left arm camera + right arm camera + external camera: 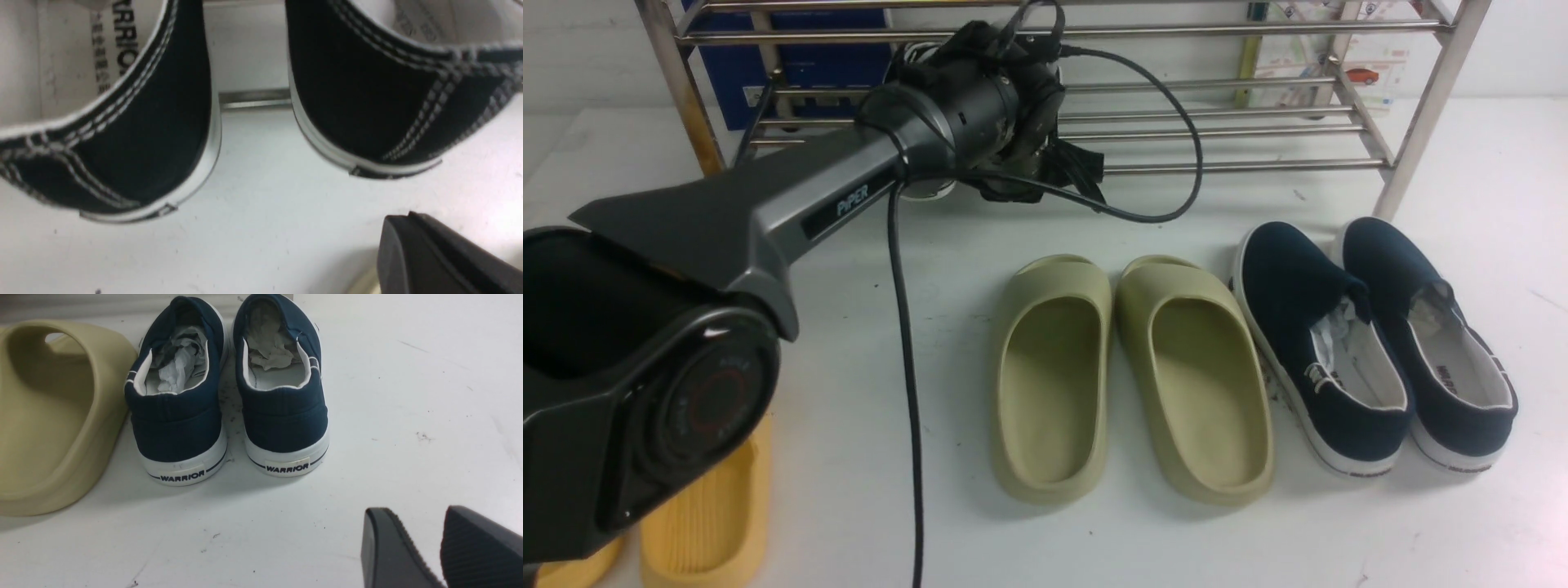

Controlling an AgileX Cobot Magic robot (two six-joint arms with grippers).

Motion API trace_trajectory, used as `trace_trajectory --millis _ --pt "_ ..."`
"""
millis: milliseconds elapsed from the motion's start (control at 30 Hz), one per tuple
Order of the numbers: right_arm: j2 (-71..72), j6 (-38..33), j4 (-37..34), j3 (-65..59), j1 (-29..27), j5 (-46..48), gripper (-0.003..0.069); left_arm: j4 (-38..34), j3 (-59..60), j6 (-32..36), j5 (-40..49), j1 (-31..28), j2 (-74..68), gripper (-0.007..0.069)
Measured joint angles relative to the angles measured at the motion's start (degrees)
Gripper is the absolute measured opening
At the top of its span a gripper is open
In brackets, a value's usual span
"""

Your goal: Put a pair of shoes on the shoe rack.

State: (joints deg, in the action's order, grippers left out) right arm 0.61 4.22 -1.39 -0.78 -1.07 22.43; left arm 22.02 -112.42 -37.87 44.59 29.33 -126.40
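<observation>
Left wrist view: two black sneakers [163,163] lie near the left gripper [408,215], heels toward the camera. In the front view, the left arm [833,163] hides most of the pair. The right gripper [412,512] appears only in the right wrist view.

Sneakers: dark cloth, double white stitching, white soles, pale printed insoles; laces and toes out of sight. Both sit on the lower tier of the shoe rack [1217,167], side by side and apart, heels overhanging the front rod.

Left gripper: fingers together, gripping nothing, just in front of the rack. Right gripper: fingers apart, nothing between them, near the navy slip-ons [282,424].

Clearance: bare floor [947,237] separates the left gripper from the green slippers [1054,392] on the robot's side of it. The navy pair stands farther to its right. The rack's rods run close beyond it.
</observation>
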Motion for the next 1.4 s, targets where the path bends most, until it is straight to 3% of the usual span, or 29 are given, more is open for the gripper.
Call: trace_trajectory --millis 300,367,500,667,967,1167,1400 --pt "0.0 0.0 0.0 0.0 0.0 0.0 0.0239 -12.36 0.5 6.71 11.91 1.11 6.35 -0.0013" --pt "0.0 0.0 0.0 0.0 0.0 0.0 0.0239 -16.49 4.64 9.99 13.83 1.17 11.72 -0.0013" --pt "0.0 0.0 0.0 0.0 0.0 0.0 0.0239 -17.94 13.76 11.34 12.59 1.3 20.39 -0.0013" --pt "0.0 0.0 0.0 0.0 0.0 0.0 0.0239 -18.71 33.32 11.37 6.03 1.3 38.59 -0.0013" --pt "0.0 0.0 0.0 0.0 0.0 0.0 0.0239 -20.46 68.23 10.18 -15.98 1.3 70.75 -0.0013" --pt "0.0 0.0 0.0 0.0 0.0 0.0 0.0239 -20.66 78.76 8.95 -26.0 1.3 78.8 -0.0013" --pt "0.0 0.0 0.0 0.0 0.0 0.0 0.0239 -20.4 82.75 9.0 -26.44 1.3 79.5 -0.0013"
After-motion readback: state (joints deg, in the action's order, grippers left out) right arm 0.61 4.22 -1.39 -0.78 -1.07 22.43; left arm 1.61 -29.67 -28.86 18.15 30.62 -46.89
